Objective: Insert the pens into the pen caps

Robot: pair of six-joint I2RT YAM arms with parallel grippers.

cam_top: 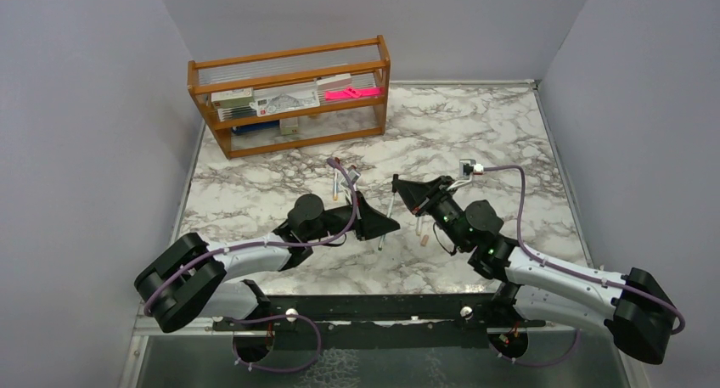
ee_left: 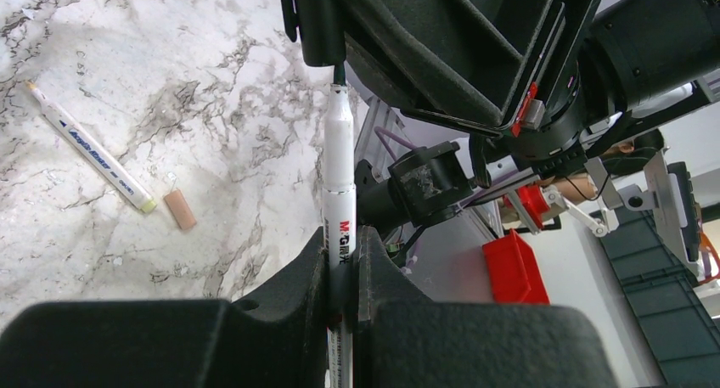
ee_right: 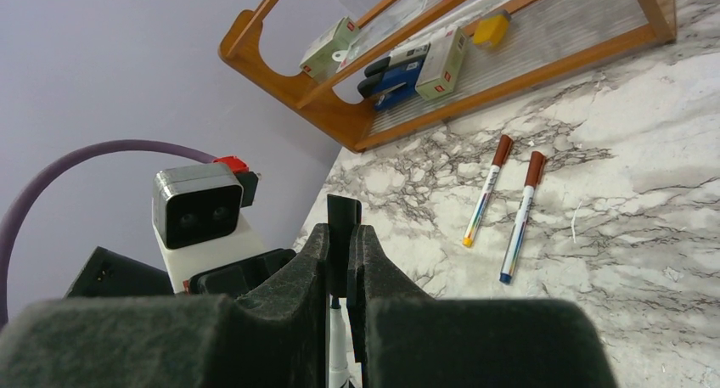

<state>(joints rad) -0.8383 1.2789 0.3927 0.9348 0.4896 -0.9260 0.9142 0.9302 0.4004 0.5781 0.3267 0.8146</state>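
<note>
Capped pens: two pens with red-brown caps lie side by side on the bench, near the wooden rack and apart from both arms. We judge these finished.
Left fingers: the left fingers are closed tight on the white pen, gripping its lower barrel at the red lettering. Most of the barrel stands free above them.
Pen: it is held off the bench between the two arms, with its dark tip pointing at the other arm.
Black cap: the black cap sits just beyond the pen's tip, with its open mouth facing the tip. From the left wrist the tip looks slightly to one side of the mouth, and we cannot tell whether it has entered.
Right fingers: the right fingers are pinched on the black cap, whose closed end pokes out past their tips.
Step in hand: we judge this to be the mating push. We should line the barrel up with the cap's axis first and then press straight along it. A slanted push could twist the cap in the grip or bend the tip.
Loose pen: an uncapped pen lies flat on the bench.
Peach cap: a peach cap lies just beside that pen's end, and both are clear of all the fingers. We judge this pair is left to do.
</note>
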